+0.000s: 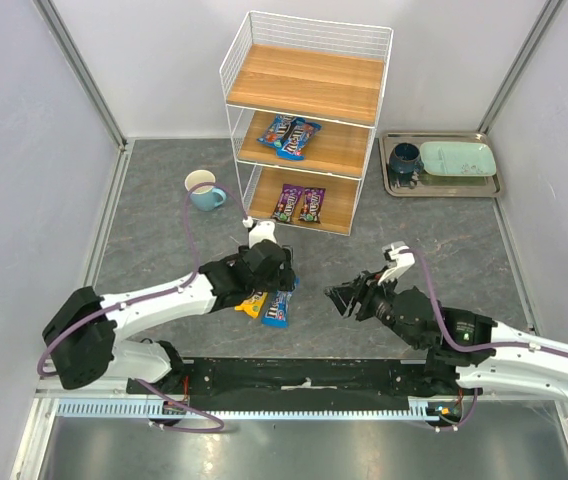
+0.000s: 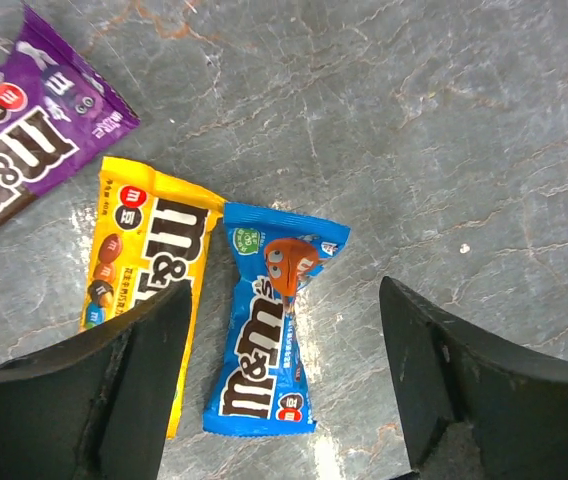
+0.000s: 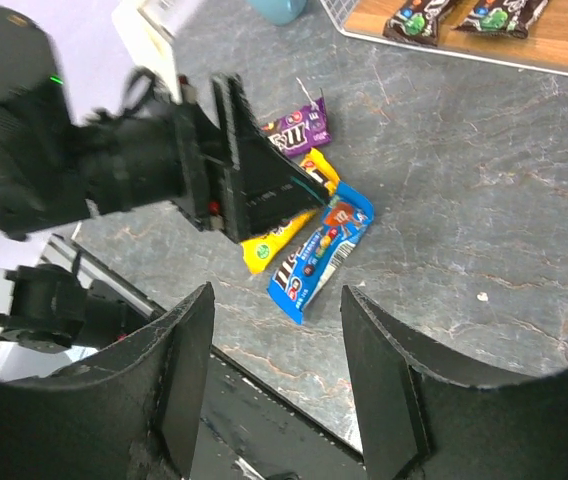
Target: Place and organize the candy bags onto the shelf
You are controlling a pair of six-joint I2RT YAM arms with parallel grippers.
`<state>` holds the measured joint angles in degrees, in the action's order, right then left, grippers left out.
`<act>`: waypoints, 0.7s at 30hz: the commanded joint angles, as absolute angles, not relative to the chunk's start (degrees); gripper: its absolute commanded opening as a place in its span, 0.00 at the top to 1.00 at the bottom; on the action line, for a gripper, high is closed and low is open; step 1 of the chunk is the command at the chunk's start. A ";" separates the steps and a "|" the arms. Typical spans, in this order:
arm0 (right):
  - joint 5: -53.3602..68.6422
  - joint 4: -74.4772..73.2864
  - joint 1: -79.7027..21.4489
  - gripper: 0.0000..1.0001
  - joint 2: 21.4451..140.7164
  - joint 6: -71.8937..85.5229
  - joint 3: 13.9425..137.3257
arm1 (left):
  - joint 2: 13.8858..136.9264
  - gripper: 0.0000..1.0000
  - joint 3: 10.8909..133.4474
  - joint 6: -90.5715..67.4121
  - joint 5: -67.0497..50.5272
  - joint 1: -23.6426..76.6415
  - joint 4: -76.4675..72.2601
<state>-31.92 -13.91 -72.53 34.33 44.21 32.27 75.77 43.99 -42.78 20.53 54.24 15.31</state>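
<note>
The shelf stands at the back; two blue candy bags lie on its middle board and two purple ones on the bottom board. Three more lie on the table near me: a blue bag, a yellow bag beside it and a purple bag further off. My left gripper hovers open over the blue bag, its left finger over the yellow bag's edge, gripping nothing. My right gripper is open and empty, a short way right of the blue bag.
A light blue cup stands left of the shelf. A metal tray at the back right holds a dark cup and a green plate. Walls close in both sides.
</note>
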 commanded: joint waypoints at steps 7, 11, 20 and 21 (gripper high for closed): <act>-34.27 -7.59 -75.14 0.53 47.27 46.58 29.01 | 61.44 0.11 45.45 -36.92 29.10 50.29 21.00; -36.38 3.06 -78.04 0.76 57.70 47.11 27.60 | 60.82 0.11 43.07 -34.90 20.94 39.67 21.36; -40.52 32.13 -79.28 0.93 73.98 36.14 26.99 | 57.92 0.11 37.80 -31.64 15.91 34.98 17.05; -40.87 37.82 -79.28 0.93 75.22 34.21 26.55 | 57.92 0.11 37.44 -31.21 15.65 34.98 15.83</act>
